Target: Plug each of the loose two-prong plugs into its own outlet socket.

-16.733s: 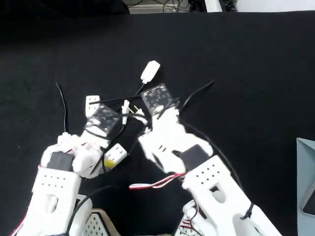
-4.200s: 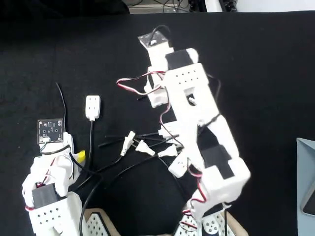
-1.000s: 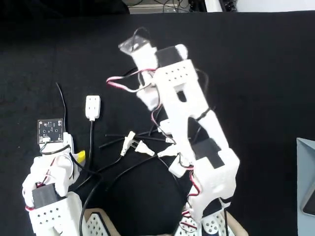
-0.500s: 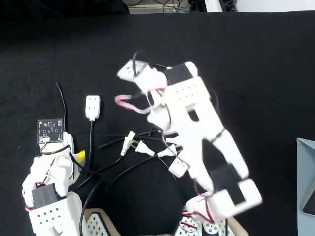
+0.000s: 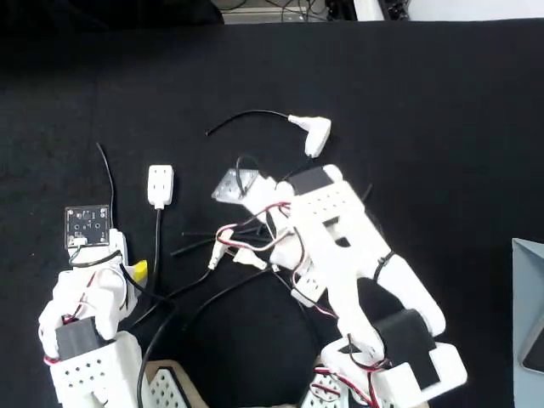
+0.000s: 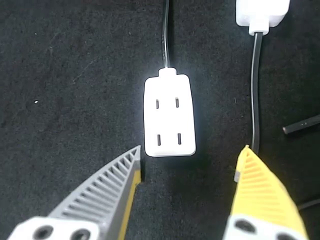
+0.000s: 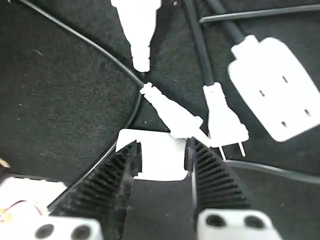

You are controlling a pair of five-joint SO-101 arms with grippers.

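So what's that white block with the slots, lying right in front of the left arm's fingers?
A white outlet socket, plastic by its look: a rounded rectangle with two pairs of narrow slots, all empty. A thin black cord leaves its far end. It lies flat, slots up, on the black table cover, just ahead of the open left end effector, nearer its grey fingertip.

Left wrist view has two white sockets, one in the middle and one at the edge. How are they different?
The middle socket has a thin cord; the edge socket has a thicker one. The middle socket lies just ahead of the open left tool; the edge socket lies farther off. Both are white, lie on the black cloth and have no plug in them.
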